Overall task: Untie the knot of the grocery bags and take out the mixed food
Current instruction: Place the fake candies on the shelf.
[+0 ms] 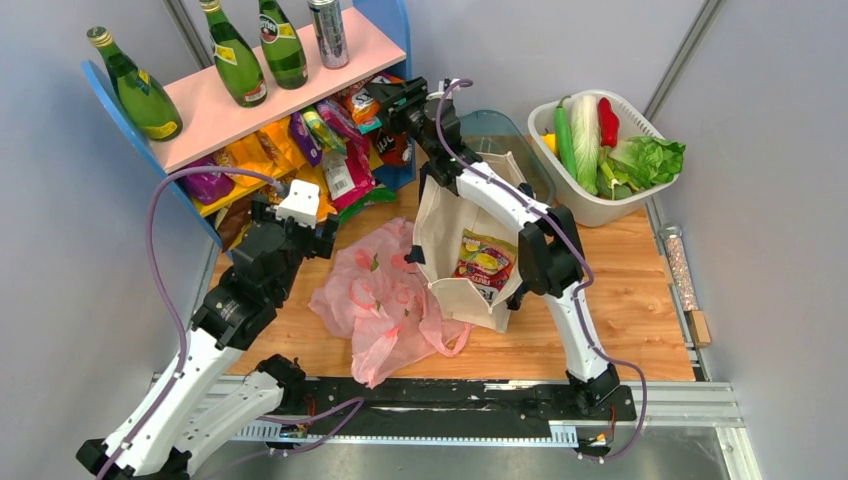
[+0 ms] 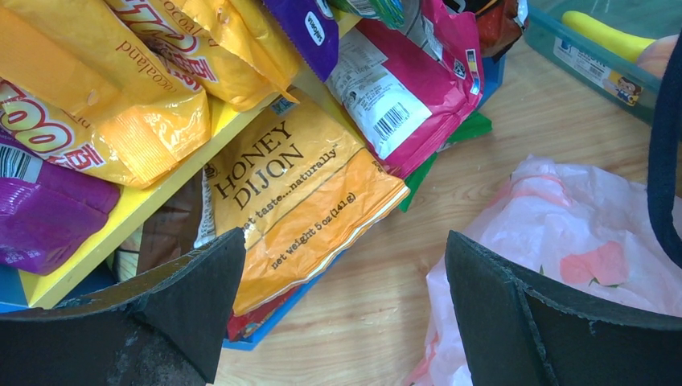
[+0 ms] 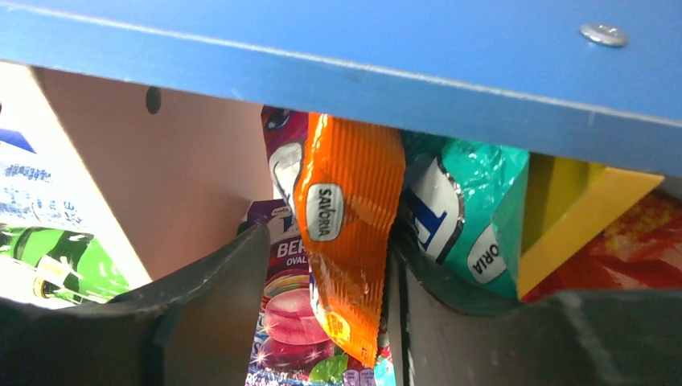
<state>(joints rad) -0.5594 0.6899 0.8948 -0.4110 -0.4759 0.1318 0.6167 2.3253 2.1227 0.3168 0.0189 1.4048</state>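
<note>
Right hand [image 3: 328,257] outstretched under shelf [image 3: 362,56]

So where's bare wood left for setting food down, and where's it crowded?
Largest free patch: bare wood right of the canvas tote, in front of the white basket. A smaller strip lies left of the pink bag, beside the left arm. Crowded: snack packets spilling from under the shelf, and the centre.
</note>
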